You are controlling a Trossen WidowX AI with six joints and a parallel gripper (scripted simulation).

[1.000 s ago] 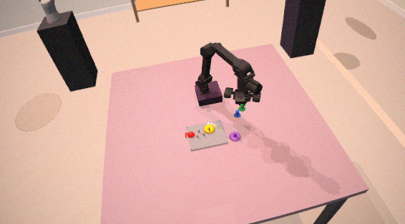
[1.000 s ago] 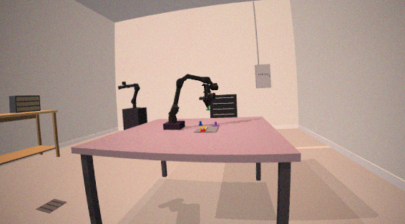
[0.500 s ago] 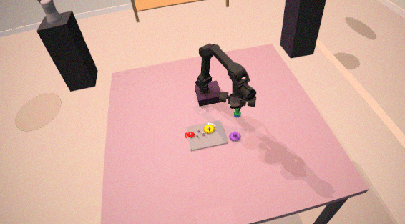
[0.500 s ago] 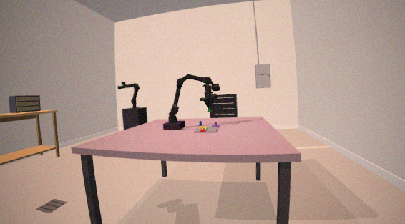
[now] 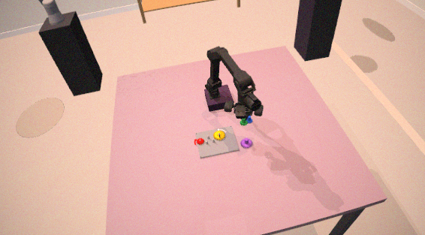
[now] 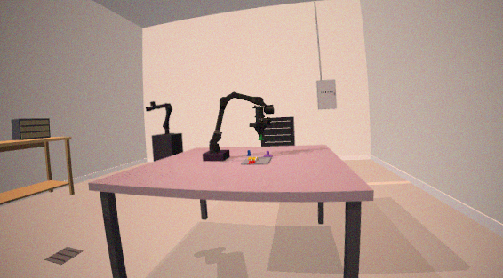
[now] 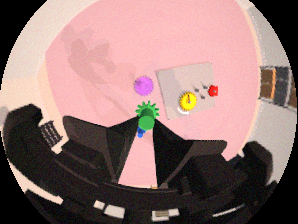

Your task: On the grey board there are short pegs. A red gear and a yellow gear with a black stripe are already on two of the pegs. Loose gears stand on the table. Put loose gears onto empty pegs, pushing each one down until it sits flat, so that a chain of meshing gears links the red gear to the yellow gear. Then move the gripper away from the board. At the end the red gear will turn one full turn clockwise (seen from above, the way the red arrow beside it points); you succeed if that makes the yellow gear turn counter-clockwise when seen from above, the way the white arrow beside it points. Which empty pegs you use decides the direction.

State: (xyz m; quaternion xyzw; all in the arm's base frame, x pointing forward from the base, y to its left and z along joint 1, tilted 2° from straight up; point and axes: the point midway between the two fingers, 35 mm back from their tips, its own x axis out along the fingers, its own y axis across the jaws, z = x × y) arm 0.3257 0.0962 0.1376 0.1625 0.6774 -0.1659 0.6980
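Fingers of the black two-jawed gripper (image 5: 243, 116) (image 6: 260, 136) (image 7: 146, 125) are clamped on the green toothed gear with a round upright handle (image 5: 243, 122) (image 6: 261, 138) (image 7: 147, 115), holding it up in the air above the pink rectangular table top (image 5: 161, 187) (image 6: 231, 181) (image 7: 125, 45). In the wrist view the green gear's teeth show beyond its handle, which sits at the tips of the two dark fingers. The black jointed arm (image 5: 230, 63) (image 6: 242, 96) rises from a dark square base block (image 5: 210, 106) (image 6: 205, 157) on the table and reaches out, its gripper pointing down. A small blue gear with a knob-like handle (image 5: 249, 119) (image 6: 249, 153) (image 7: 140, 133) stands on the table; the wrist view shows it partly hidden behind the green one. The purple toothed gear with a central handle (image 5: 246, 143) (image 6: 267, 154) (image 7: 144, 86) stands on the table near the edge of the flat grey board (image 5: 221, 150) (image 6: 265, 161) (image 7: 172, 82). On that board, the small red gear (image 5: 200, 141) (image 6: 251, 162) (image 7: 210, 91) sits near one edge, and the larger yellow gear with a black stripe (image 5: 219, 135) (image 6: 252, 158) (image 7: 188, 101) sits apart from it. Three short grey pegs (image 5: 213, 141) (image 7: 202, 90) stand bare between them, with no gear linking red to yellow.
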